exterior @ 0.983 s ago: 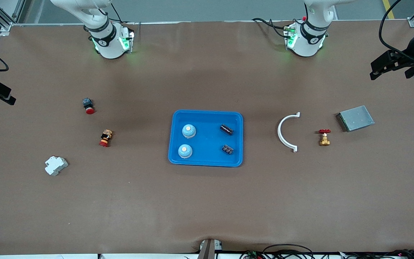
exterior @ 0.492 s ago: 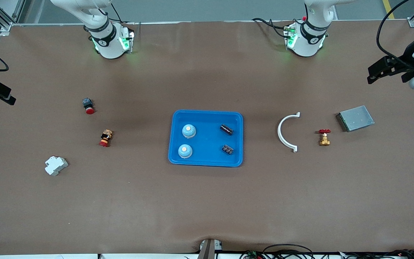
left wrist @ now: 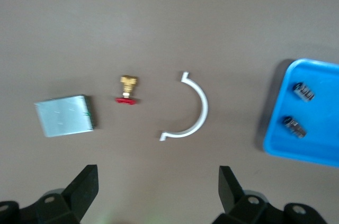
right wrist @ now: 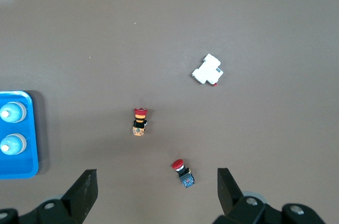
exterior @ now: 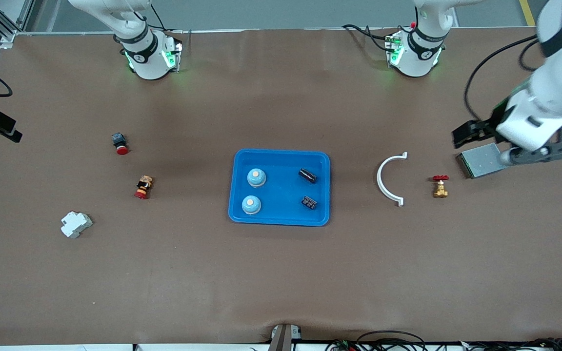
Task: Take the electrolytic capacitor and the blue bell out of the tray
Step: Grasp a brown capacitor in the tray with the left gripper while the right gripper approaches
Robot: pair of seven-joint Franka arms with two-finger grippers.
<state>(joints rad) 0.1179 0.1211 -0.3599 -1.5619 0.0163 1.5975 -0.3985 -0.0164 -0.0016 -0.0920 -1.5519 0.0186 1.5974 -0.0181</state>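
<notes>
Front view — tray: a blue tray (exterior: pixel 281 156) is sitting at the middle of the brown table (exterior: pixel 281 273).
Front view — bells: two pale blue bells (exterior: pixel 256 177) (exterior: pixel 251 204) are standing in the tray on the side toward the right arm's end, one nearer the front camera than its twin.
Front view — capacitors: two dark capacitors (exterior: pixel 307 175) (exterior: pixel 309 202) are lying in the tray on the side toward the left arm's end, apart from each other.
Front view — left gripper: the left gripper (exterior: pixel 461 135) is hanging over the table at the left arm's end, just by the grey metal box (exterior: pixel 478 163); whether its fingers are parted I cannot tell here.
Front view — right gripper: the right gripper (exterior: pixel 10 135) is showing at the right arm's end of the table.
Front view — loose parts: a white curved clip (exterior: pixel 387 179) and a brass valve (exterior: pixel 440 186) are lying between the tray and the box; two red-capped buttons (exterior: pixel 120 144) (exterior: pixel 143 187) and a white breaker (exterior: pixel 75 224) are lying toward the right arm's end.
Left wrist view — fingers: the two black fingers (left wrist: pixel 85 188) are standing wide apart with nothing between them, above the clip (left wrist: pixel 192 113), the valve (left wrist: pixel 127 88) and the box (left wrist: pixel 64 116).
Right wrist view — fingers: its fingers (right wrist: pixel 86 191) are also spread wide and holding nothing, over the buttons (right wrist: pixel 183 173) (right wrist: pixel 139 121); the breaker (right wrist: pixel 207 70) and the tray's edge (right wrist: pixel 33 134) are showing too.
</notes>
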